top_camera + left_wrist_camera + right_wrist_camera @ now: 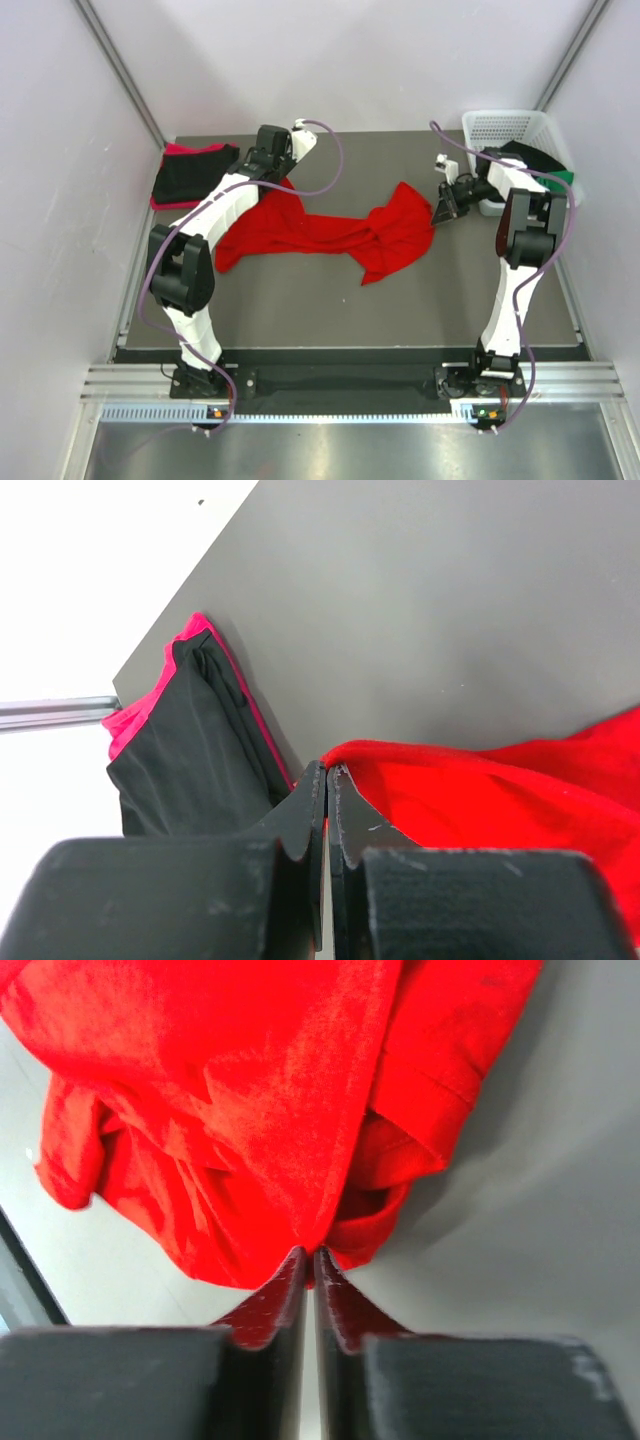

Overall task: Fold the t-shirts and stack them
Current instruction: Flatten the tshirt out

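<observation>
a: what's far left?
b: folded pile in the back left corner of the table (300, 310). black t-shirt (195, 175) on top of a pinkish red t-shirt (185, 150), pink edge peeking out round it.
a: left gripper?
b: left gripper (328, 772) has its jaws pressed together, nipping the left edge of the bright red t-shirt (330, 235), just right of the pile, not touching it.
a: and that shirt?
b: mid table, crumpled, strung out sideways between the two arms, bunched thicker at the right end.
a: right gripper?
b: right gripper (308, 1255) is at the shirt's right end, jaws narrowed to a slit with red cloth pinched at the tips.
a: far right?
b: white basket (500, 125) in the back right corner, green t-shirt (562, 178) draped at its right rim.
</observation>
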### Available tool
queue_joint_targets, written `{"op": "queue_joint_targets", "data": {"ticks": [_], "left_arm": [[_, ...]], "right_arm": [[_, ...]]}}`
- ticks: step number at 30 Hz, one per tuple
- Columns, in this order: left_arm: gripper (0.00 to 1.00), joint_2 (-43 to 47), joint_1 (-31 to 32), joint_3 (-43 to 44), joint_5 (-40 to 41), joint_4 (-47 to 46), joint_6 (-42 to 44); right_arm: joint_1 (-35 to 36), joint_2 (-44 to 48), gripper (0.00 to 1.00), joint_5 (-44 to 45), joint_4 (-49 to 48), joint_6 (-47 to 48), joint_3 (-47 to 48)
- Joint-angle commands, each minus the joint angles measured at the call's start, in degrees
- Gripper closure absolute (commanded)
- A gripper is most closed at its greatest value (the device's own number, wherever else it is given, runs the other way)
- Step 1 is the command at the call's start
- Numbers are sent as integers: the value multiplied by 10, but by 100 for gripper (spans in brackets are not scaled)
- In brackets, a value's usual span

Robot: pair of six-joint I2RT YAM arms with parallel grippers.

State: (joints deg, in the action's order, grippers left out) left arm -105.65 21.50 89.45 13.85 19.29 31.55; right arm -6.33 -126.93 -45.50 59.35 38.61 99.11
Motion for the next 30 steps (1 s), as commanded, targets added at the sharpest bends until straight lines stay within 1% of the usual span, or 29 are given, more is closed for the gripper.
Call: {"op": "queue_joint_targets", "data": {"ticks": [1, 3, 6, 7, 9, 10, 12, 13, 14, 18, 20, 25, 27, 29, 30], "left_arm": [[100, 30, 2, -2, 11, -21, 10], [100, 35, 1, -2, 17, -21, 15], [100, 53, 0, -2, 20, -28, 34], [100, 65, -1, 1, 22, -35, 44], [100, 76, -5, 19, 28, -37, 47], [100, 87, -8, 27, 29, -37, 50], [100, 103, -12, 54, 29, -43, 57], [100, 108, -12, 63, 30, -48, 65], [100, 112, -13, 72, 30, -55, 70], [100, 128, -12, 140, 23, -49, 77], [100, 135, -12, 155, 23, -50, 76], [100, 190, -9, 179, 17, -58, 69], [100, 229, -10, 171, 4, -58, 64], [100, 260, -9, 148, -5, -65, 63], [100, 290, -8, 140, -11, -69, 61]], "right_arm": [[8, 17, 100, -15, -4, 5, 25], [8, 36, 100, -16, -1, 7, 28], [8, 85, 100, -31, 11, -6, 71], [8, 107, 100, -38, 13, -15, 114], [8, 128, 100, -42, 10, -50, 167], [8, 149, 100, -42, 1, -67, 214], [8, 172, 100, -34, -51, -119, 253], [9, 201, 100, -26, -75, -135, 256], [9, 215, 100, -19, -119, -162, 255], [12, 271, 100, 6, -203, -209, 246], [16, 307, 100, 21, -247, -227, 239], [36, 394, 100, 75, -299, -224, 217], [50, 422, 100, 94, -299, -210, 193], [58, 467, 100, 131, -300, -198, 170], [59, 481, 100, 138, -301, -200, 153]]}}
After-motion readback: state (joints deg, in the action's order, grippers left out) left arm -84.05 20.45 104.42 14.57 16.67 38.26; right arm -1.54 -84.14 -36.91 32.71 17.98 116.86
